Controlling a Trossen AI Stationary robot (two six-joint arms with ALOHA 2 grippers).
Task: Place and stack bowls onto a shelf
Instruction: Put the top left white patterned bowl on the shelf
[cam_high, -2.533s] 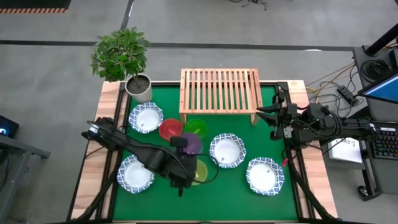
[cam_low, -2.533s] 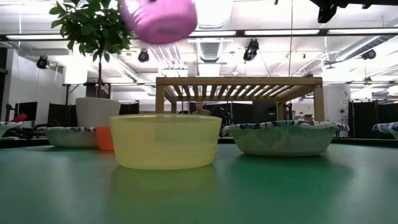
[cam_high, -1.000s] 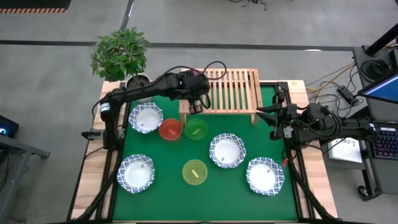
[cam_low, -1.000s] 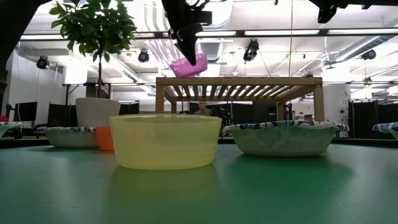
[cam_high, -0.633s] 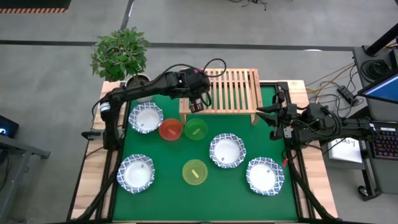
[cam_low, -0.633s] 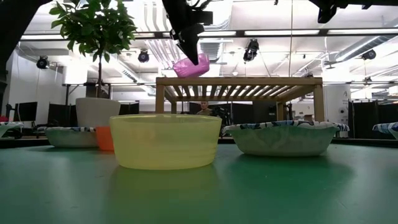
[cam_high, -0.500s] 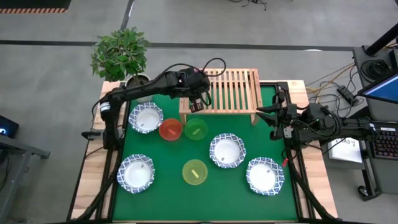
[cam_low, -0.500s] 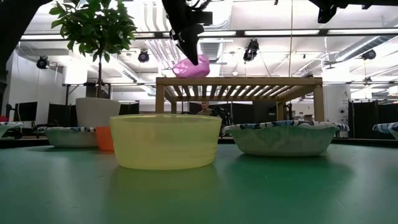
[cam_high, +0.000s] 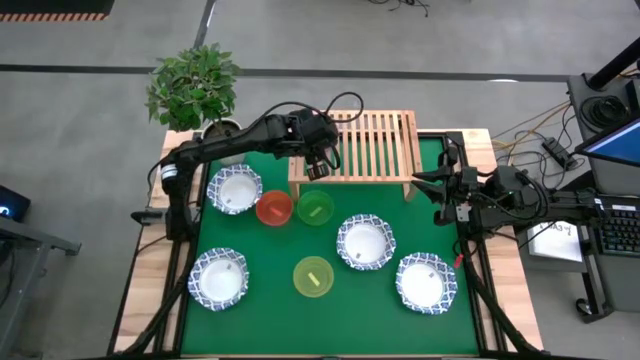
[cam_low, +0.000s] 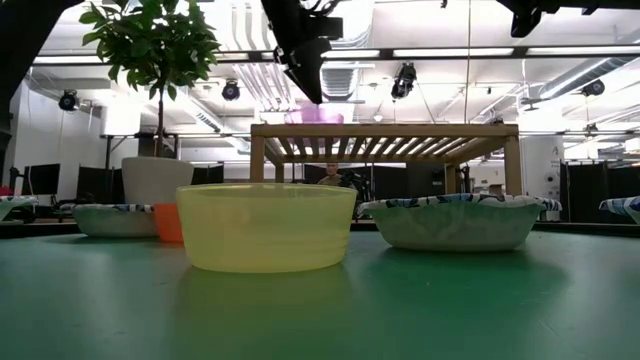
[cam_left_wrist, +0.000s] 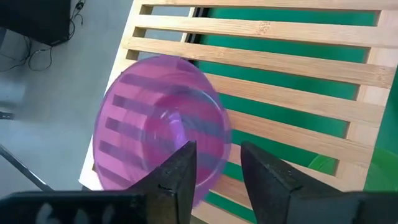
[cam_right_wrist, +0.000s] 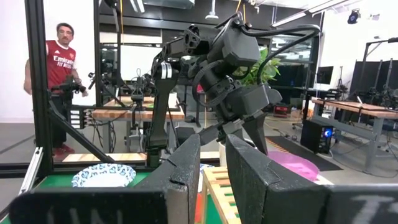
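Observation:
The purple bowl sits upright and level on the slats at the left end of the light-wood shelf, as the low view shows. My left gripper hangs open just above it, one finger on each side of its rim. On the green mat lie the red, green and yellow-green bowls and several white, blue-rimmed bowls. My right gripper waits open at the table's right edge. My left gripper comes from above with one finger inside and one outside the purple bowl's rim. I cannot tell whether either finger touches it. The bowl rests on the shelf's slats by its base.
A potted plant stands at the far left corner beside the shelf. White bowls lie at the left, near left and near right. A person stands in the room beyond the table.
My left gripper has moved across to the shelf's left end with the purple bowl. The bowl hung tilted just above the slats and now sits level on them, below the fingers.

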